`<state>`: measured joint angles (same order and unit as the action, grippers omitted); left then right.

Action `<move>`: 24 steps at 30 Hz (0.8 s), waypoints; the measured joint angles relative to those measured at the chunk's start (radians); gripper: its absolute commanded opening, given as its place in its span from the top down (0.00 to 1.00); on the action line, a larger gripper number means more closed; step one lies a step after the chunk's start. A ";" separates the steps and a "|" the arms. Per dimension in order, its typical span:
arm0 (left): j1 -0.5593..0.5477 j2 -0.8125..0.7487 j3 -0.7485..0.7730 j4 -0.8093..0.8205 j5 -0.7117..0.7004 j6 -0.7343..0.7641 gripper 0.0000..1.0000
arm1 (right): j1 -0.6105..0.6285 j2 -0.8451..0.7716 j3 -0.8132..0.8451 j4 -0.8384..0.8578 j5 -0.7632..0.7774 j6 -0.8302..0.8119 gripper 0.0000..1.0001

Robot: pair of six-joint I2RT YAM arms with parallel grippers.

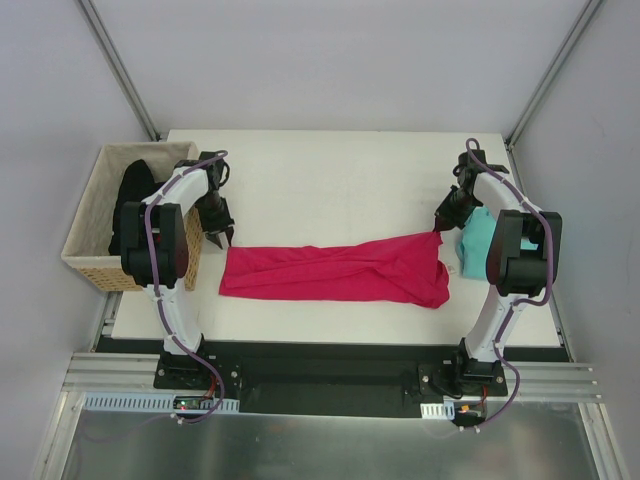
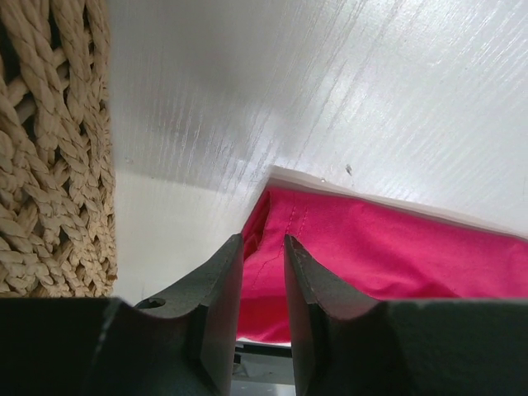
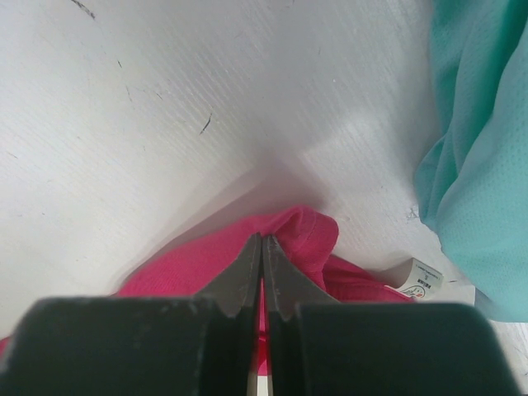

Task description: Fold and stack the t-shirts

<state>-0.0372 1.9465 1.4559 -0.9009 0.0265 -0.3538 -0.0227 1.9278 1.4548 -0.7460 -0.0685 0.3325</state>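
Observation:
The magenta-pink t-shirt [image 1: 335, 272] lies stretched in a long band across the front of the white table [image 1: 330, 180]. My right gripper [image 1: 438, 228] is shut on its upper right corner, lifting that corner a little. The right wrist view shows pink cloth [image 3: 190, 260] pinched between the closed right gripper [image 3: 262, 238], with the white neck label [image 3: 421, 279] beside it. My left gripper [image 1: 220, 238] hovers just above the shirt's left end. Its jaws stand narrowly apart in the left wrist view [image 2: 264, 239], with nothing between them and the pink cloth [image 2: 396, 247] beyond. The teal t-shirt [image 1: 477, 240] lies bunched by the right arm [image 3: 478, 165].
A woven basket [image 1: 85, 235] stands at the table's left edge, close beside my left gripper [image 2: 49, 165]. A black garment [image 1: 130, 200] lies inside it. Grey walls enclose the table at the back and sides.

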 measured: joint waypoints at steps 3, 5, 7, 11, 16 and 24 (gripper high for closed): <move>0.000 0.000 0.000 0.003 0.011 0.000 0.74 | 0.000 0.000 0.000 0.000 0.000 0.000 0.99; 0.000 0.000 0.000 0.005 0.018 0.000 0.74 | 0.000 0.000 0.000 0.000 0.000 0.000 0.99; 0.000 0.000 0.000 0.005 0.018 0.000 0.74 | 0.000 0.000 0.000 0.000 0.000 0.000 0.99; 0.000 0.000 0.000 0.006 0.018 0.000 0.74 | 0.000 0.000 0.000 0.000 0.000 0.000 0.99; 0.000 0.000 0.000 0.006 0.018 0.000 0.74 | 0.000 0.000 0.000 0.000 0.000 0.000 0.99; 0.000 0.002 -0.018 0.025 0.023 0.000 0.75 | 0.000 0.000 0.000 0.000 0.000 0.000 0.99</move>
<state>-0.0372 1.9488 1.4380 -0.8761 0.0490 -0.3542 -0.0223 1.9278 1.4548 -0.7460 -0.0685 0.3328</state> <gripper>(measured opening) 0.257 0.017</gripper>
